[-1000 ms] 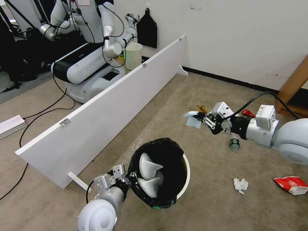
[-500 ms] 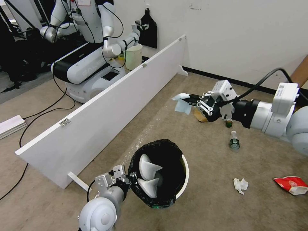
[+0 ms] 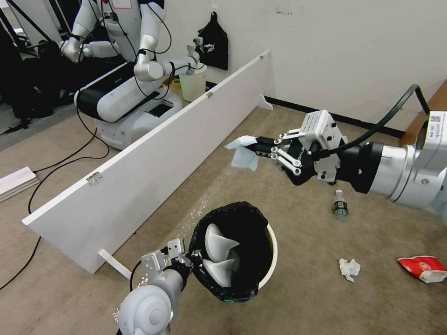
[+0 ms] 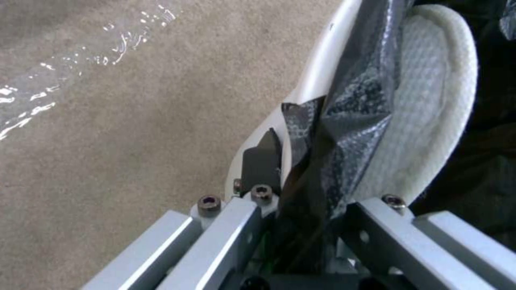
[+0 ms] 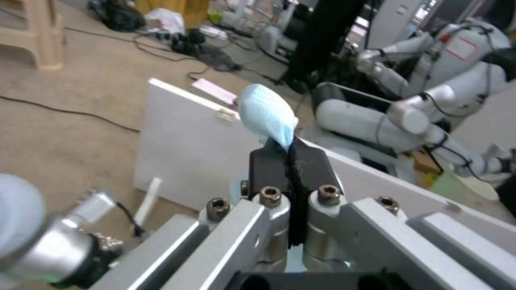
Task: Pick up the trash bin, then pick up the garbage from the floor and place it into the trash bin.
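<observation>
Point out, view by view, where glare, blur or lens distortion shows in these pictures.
Head view: the long white board runs straight, no clear lens distortion, and a shiny streak on the carpet glares. Left wrist view: the same glints, with the trash bin rim soft. Right wrist view: the blue mask is sharp, the room behind blurred.

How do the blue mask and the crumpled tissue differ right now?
The blue mask hangs in the air, pinched in the right gripper above the carpet; the crumpled tissue lies loose on the floor, untouched. The mask is pale blue and droops flat; the tissue is white and balled up. Both are outside the trash bin.
</observation>
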